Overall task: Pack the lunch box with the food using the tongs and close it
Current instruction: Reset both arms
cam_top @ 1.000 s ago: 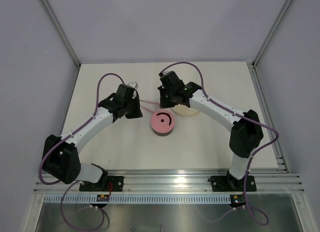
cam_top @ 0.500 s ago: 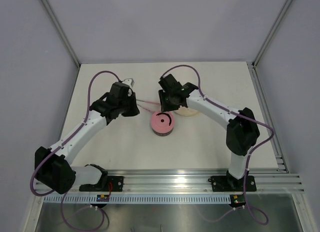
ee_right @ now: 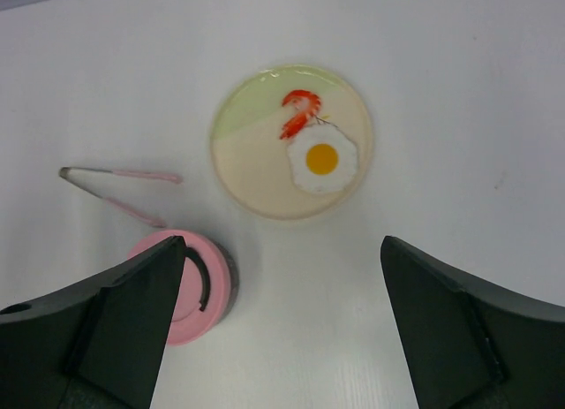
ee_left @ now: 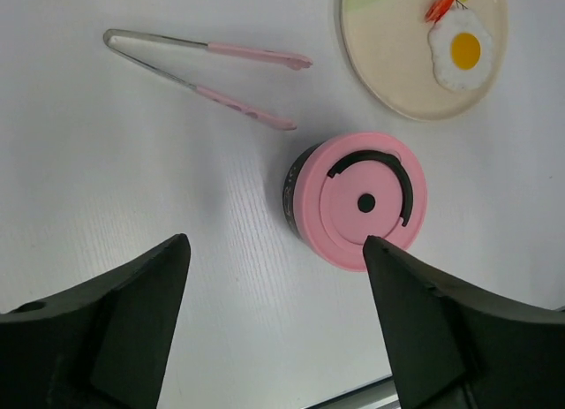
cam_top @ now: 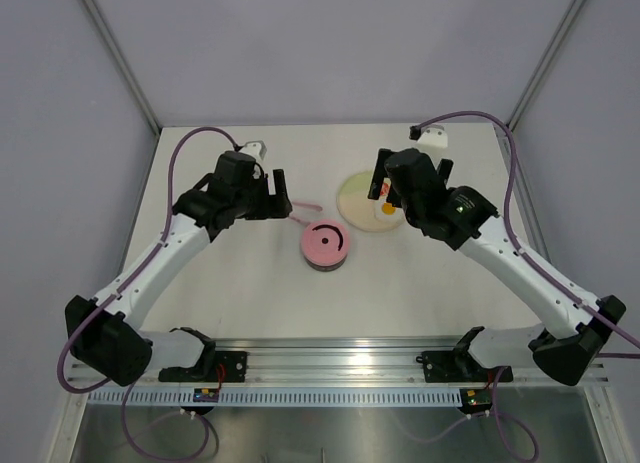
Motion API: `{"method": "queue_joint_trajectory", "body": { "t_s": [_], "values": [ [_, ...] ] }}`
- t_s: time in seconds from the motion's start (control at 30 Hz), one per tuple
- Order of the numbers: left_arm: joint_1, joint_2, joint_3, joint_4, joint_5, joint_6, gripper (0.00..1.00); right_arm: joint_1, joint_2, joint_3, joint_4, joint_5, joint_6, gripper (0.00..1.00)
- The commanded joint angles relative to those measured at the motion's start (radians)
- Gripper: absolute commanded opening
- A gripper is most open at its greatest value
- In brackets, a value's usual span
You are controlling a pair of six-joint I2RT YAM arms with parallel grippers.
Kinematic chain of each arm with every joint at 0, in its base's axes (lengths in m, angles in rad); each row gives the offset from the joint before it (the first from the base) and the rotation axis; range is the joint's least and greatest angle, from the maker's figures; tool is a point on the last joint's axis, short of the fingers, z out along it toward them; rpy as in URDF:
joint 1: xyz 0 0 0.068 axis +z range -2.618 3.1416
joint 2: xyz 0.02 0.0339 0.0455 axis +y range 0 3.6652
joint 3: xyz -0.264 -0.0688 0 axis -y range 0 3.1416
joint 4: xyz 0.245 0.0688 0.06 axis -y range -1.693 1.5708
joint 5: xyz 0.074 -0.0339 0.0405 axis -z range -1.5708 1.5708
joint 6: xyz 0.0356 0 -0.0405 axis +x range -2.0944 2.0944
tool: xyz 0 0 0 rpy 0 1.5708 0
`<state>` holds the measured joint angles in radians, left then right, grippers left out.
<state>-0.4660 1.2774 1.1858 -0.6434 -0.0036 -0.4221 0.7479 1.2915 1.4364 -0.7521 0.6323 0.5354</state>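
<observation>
**Top view.** My left pincer [cam_top: 279, 190]: jaws wide, holding nothing. My right pincer [cam_top: 412, 165]: jaws wide, holding nothing, near the cream plate [cam_top: 352, 191]. The lunch box [cam_top: 325, 246] sits between the arms with its pink lid on.

**Left wrist view.** The tongs [ee_left: 252, 52] lie flat on the table [ee_left: 106, 179], apart from the lunch box.

**Right wrist view.** The fried egg [ee_right: 322, 159] and the red curled piece [ee_right: 298, 113] lie on the plate, just beside each other.

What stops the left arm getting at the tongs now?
Probably nothing, so yes: the tongs lie on bare table, apart from the lidded lunch box, and the left gripper hangs open and empty above.
</observation>
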Motion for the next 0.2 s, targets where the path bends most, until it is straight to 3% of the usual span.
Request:
{"method": "queue_joint_trajectory", "body": {
  "t_s": [0.0, 0.17],
  "values": [
    [-0.002, 0.023, 0.072, 0.014, 0.026, 0.006, 0.86, 0.004, -0.030, -0.054, -0.107, 0.156, 0.095, 0.99],
    [0.000, 0.037, 0.094, 0.025, 0.050, -0.018, 0.87, 0.004, -0.098, -0.123, -0.168, 0.167, 0.179, 1.00]
  ]
}}
